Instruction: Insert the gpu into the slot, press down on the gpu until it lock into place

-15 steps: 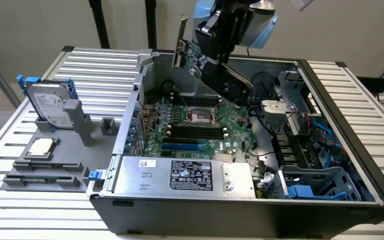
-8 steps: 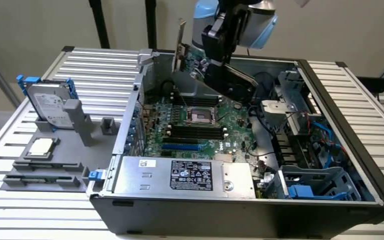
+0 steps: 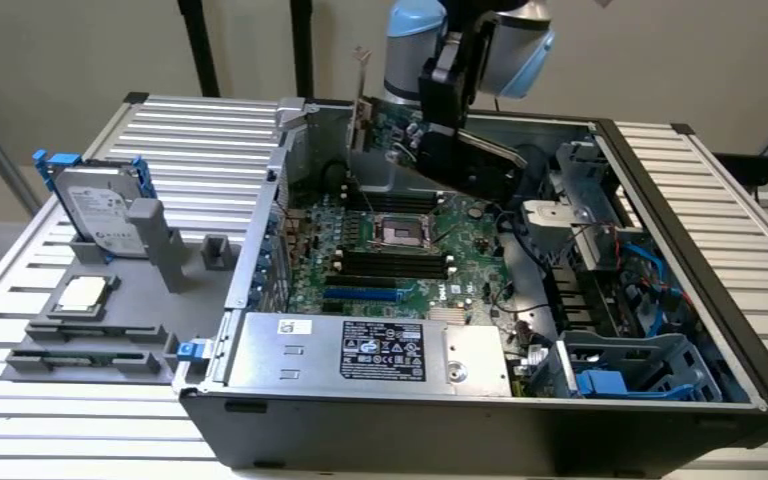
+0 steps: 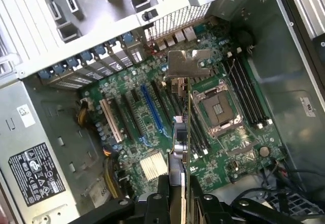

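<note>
The gripper is clamped on the gpu, holding it upright and edge-on above the motherboard, just beside the CPU socket and near the rear wall of the computer case. Its lower edge is not in a slot. The power supply lies along the case's front edge.

i am reaching down from the top centre of the frame into the open computer case, my gripper holding the gpu on edge above the green motherboard, its metal bracket sticking up near the case's far wall. a silver power supply is lying in the lower middle, and a hard drive is standing in a grey holder at the left.
</note>
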